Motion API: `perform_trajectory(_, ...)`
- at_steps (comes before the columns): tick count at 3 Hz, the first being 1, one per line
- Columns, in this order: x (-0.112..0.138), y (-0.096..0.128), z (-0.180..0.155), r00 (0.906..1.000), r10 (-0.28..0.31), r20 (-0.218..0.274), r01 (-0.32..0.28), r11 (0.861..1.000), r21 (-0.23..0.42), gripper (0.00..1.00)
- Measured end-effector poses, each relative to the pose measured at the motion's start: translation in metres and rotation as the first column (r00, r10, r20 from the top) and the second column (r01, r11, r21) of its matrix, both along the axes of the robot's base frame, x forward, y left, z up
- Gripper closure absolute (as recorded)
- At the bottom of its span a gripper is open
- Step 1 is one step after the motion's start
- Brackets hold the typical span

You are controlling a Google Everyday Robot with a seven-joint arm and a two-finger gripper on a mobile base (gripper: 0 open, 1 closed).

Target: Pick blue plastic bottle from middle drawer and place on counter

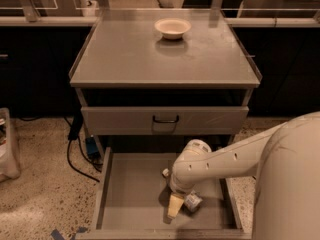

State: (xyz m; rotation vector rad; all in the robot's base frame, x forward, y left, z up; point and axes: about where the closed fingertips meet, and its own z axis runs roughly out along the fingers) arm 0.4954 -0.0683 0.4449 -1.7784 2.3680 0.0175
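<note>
— Where are the jaws?
— Down in the open middle drawer [127, 194]: my jaws point at its grey floor (near the front wall), just left of the blue plastic bottle [193, 201].
— Have they got hold of it?
— I cannot tell. The bottle lies on its side right beside them, under my white arm [225, 161]. Above, the worktop [125, 54] carries a cream bowl [172, 28].

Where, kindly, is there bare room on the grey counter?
The flat grey metal counter is bare in front of and beside the shallow cream bowl. In the wide grey drawer, the gripper crowds the small pale plastic bottle.
</note>
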Motion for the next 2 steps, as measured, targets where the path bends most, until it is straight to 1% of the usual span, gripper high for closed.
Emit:
perform_trajectory(1,0.013,0.003,-0.024,0.9997,-0.023,-0.004,0.023,1.000,-0.012,0.00)
perform_trajectory(2,0.017,-0.001,-0.042,0.9988,-0.050,0.006,0.050,0.999,-0.018,0.00)
